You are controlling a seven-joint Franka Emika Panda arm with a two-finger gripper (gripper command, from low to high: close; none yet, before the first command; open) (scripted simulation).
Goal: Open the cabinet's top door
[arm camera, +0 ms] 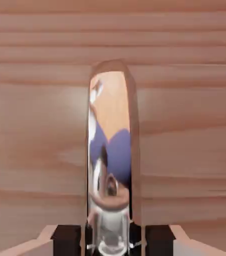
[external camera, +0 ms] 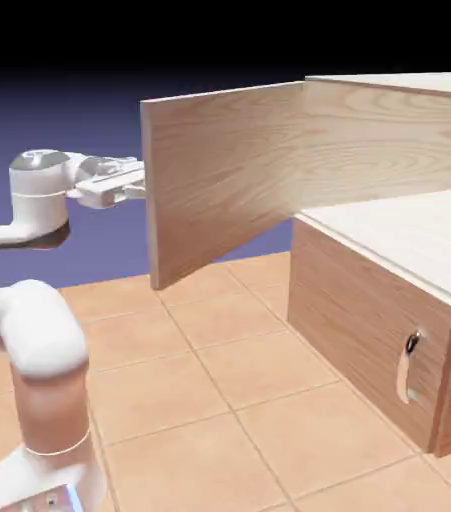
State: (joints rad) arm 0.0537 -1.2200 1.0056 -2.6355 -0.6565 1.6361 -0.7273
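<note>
Top door (external camera: 219,180) stands swung well out from the cabinet (external camera: 389,130), hinged at the upper compartment's far side, its free edge toward the exterior view's left. The upper compartment is exposed; the pale inner shelf (external camera: 409,230) shows bare behind it. Judged from this, the opening looks largely done.

Handle (arm camera: 112,155): curved silver bar, mirror-bright, mounted on the door's outer face near the free edge. It cannot be seen in the exterior view (it sits on the side turned away). In the hand view it fills the middle, running up from between the two finger tips, with wood grain all around it.

Gripper (external camera: 134,182) meets the door at its free edge, level, jaws open around the handle; the dark pads (arm camera: 67,239) sit clear to either side of the bar.

Handling, as judgement: a rigid panel, no flex expected, swinging only about its hinge line, so any pull should follow the arc rather than a straight line. The polished bar looks slippery; a grip mid-bar, square across it, seems the sound place to hold. Gripping off-centre risks sliding along the curve.

Lower door (external camera: 369,330) is shut, its smaller handle (external camera: 409,365) untouched. The cabinet sits on tiled floor (external camera: 229,400), toward the right edge of the exterior view.
</note>
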